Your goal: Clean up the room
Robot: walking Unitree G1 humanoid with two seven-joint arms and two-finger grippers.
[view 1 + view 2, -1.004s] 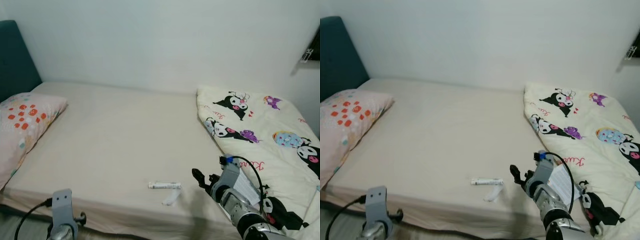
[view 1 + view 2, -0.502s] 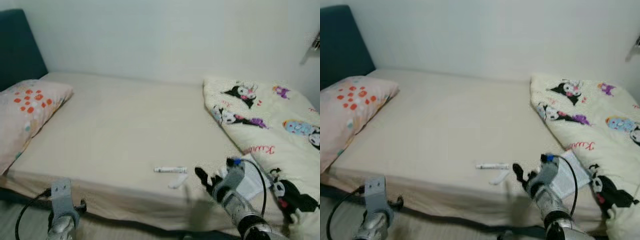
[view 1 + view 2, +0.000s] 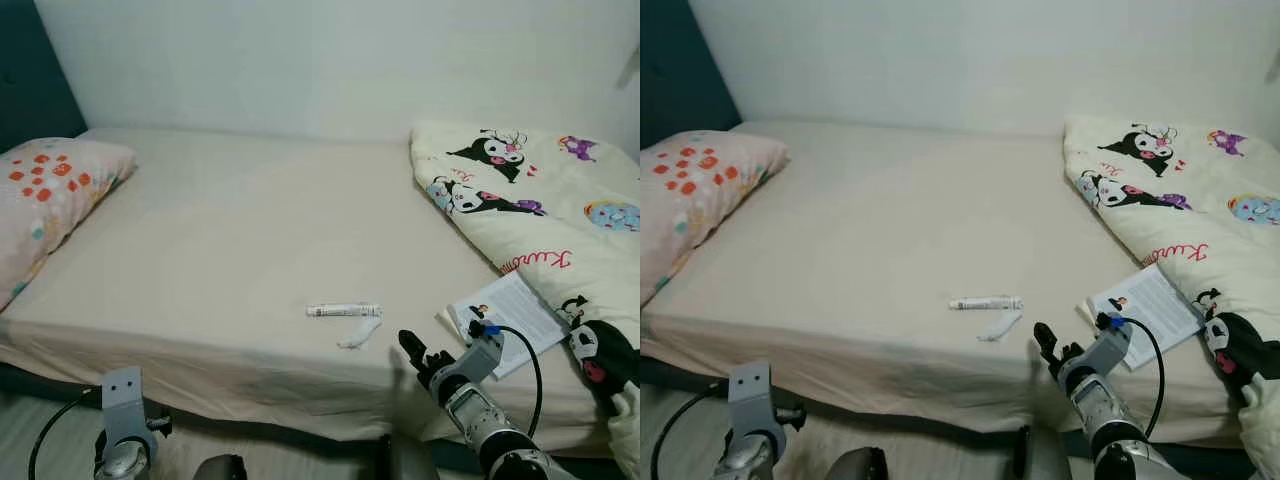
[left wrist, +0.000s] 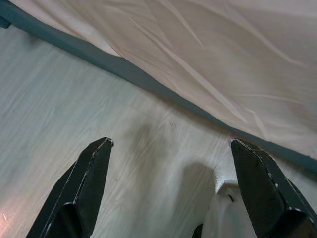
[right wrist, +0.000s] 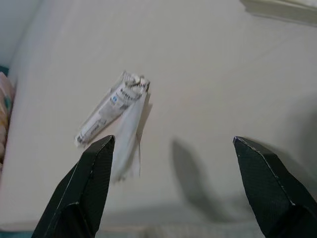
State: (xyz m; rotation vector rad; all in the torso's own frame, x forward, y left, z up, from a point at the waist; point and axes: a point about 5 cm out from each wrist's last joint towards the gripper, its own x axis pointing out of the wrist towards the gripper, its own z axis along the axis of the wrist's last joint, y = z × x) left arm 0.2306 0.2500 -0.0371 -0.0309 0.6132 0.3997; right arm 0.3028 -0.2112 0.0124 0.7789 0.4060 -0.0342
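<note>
A small white tube (image 3: pixel 343 310) lies near the front edge of the bed, with a crumpled white wrapper (image 3: pixel 360 333) touching its right end. The same tube (image 5: pixel 111 108) and wrapper (image 5: pixel 128 139) lie ahead of my right gripper (image 5: pixel 183 198), whose fingers stand wide open and empty. That right gripper (image 3: pixel 412 352) hovers just right of the wrapper, above the bed's front edge. A closed book (image 3: pixel 510 320) rests on the sheet beside the quilt. My left gripper (image 4: pixel 173 198) hangs open over the wooden floor by the bed base.
A cream bed (image 3: pixel 240 230) spans the view, against a white wall. A pink pillow with red dots (image 3: pixel 45 200) sits at the left, before a dark teal headboard (image 3: pixel 30 80). A cartoon-print quilt (image 3: pixel 540 220) is heaped on the right. Pale wood floor (image 4: pixel 74 119) runs along the bed.
The camera has pulled back and tilted down, so the bed's front edge shows higher. My right gripper has stayed at about the same height in the picture, still just right of the wrapper. The book is more exposed.
</note>
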